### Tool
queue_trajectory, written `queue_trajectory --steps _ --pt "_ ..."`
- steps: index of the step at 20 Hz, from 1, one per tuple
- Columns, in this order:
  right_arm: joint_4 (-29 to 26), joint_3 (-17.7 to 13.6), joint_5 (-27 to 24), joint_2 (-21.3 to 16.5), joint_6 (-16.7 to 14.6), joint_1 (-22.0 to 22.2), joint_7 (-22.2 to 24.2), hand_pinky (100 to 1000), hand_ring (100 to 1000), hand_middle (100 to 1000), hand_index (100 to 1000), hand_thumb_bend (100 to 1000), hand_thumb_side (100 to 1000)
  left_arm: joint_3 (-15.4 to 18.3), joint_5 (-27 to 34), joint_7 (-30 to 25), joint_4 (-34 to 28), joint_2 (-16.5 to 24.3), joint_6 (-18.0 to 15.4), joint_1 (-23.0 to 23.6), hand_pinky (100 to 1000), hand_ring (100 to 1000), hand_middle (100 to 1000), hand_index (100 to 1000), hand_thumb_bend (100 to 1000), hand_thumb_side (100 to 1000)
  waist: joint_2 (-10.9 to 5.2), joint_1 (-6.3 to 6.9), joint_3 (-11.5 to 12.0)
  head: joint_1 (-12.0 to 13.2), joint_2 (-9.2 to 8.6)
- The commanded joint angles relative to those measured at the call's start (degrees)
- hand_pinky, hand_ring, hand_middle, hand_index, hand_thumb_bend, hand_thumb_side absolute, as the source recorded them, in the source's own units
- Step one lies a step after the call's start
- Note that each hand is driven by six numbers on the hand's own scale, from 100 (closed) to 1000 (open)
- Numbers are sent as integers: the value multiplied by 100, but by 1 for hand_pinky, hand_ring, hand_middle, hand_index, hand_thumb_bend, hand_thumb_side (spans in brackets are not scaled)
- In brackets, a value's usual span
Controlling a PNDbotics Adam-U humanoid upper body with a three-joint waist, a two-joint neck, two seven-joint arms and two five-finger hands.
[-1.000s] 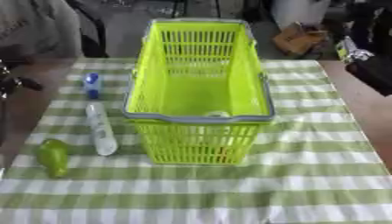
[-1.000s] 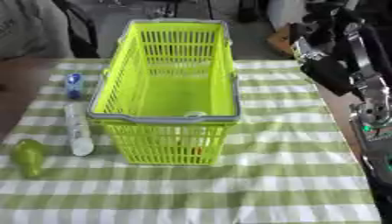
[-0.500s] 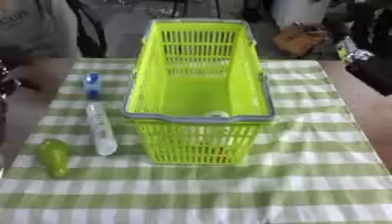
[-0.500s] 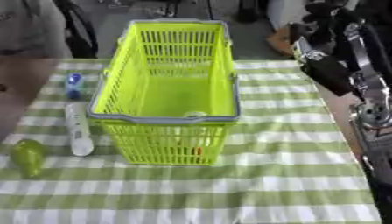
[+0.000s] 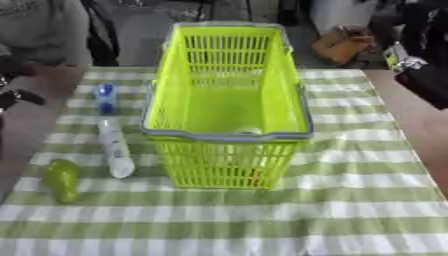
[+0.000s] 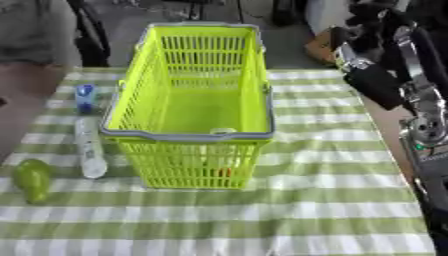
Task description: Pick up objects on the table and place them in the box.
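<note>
A lime-green basket [image 5: 229, 135] with a grey rim stands in the middle of the checked tablecloth. Left of it a clear bottle [image 5: 114, 147] lies on its side. A green pear-shaped object [image 5: 61, 179] lies at the lower left. Something small and orange [image 6: 224, 172] shows through the basket's front mesh, and a pale bit [image 5: 248, 131] sits just inside the front rim. My right hand [image 6: 378, 82] hangs raised, dark and blurred, beside the table's right edge, well clear of the basket. Only a dark sliver of my left hand [image 5: 9, 96] shows at the left edge.
The green-and-white cloth [image 5: 350, 210] covers the table down to the front edge. Bare brown table edges [image 5: 420, 135] show on both sides. My right arm's silver joints [image 6: 427, 130] fill the right border. A brown box [image 5: 341, 45] and dark chairs stand beyond the far edge.
The dark shape of my left hand has slipped a little further off the left edge. The basket, bottle and green object lie where they were.
</note>
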Motion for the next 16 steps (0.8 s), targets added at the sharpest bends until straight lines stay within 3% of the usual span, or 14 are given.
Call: queue_trajectory --steps 1,2,3,4,7,8,13,16 --pt "-56 -33 -55 -100 -8 -51 8 614 567 712 858 307 604 96 -1048 -239 2 271 473 7 509 799 642 808 242 961 -76 20 2 13 -1" --pt "-54 -32 -55 -101 -8 -53 9 614 567 712 858 306 604 135 -1346 -248 45 243 713 65 513 814 663 812 318 937 -74 18 10 -1 -7" --pt "-53 -28 -55 -100 -10 -57 13 614 567 712 858 306 604 151 -1667 -241 70 209 974 110 513 814 663 812 318 937 -73 16 9 -3 -10" --pt "-50 -26 -54 -103 -11 -61 17 615 567 712 858 306 604 124 -1982 -290 68 204 1182 170 537 822 689 818 375 914 -71 15 7 0 -15" --pt "-45 -32 -52 -114 -7 -64 16 615 567 712 858 306 604 71 -2930 -659 -70 204 1575 299 534 813 694 817 420 887 -71 15 7 16 -15" --pt "-45 -32 -52 -115 -8 -63 15 615 567 712 858 306 604 76 -3214 -797 -86 201 1682 352 519 803 706 825 485 902 -73 23 13 18 -15" --pt "-39 -12 -54 -102 -19 -62 38 615 567 712 859 304 605 72 -4230 -1374 48 77 1958 476 520 803 727 843 552 908 -89 45 21 9 -23" --pt "-36 -6 -56 -105 -23 -66 49 615 567 712 859 303 605 49 -4670 -1545 145 37 2024 503 575 823 756 843 629 857 -91 47 9 15 -29"
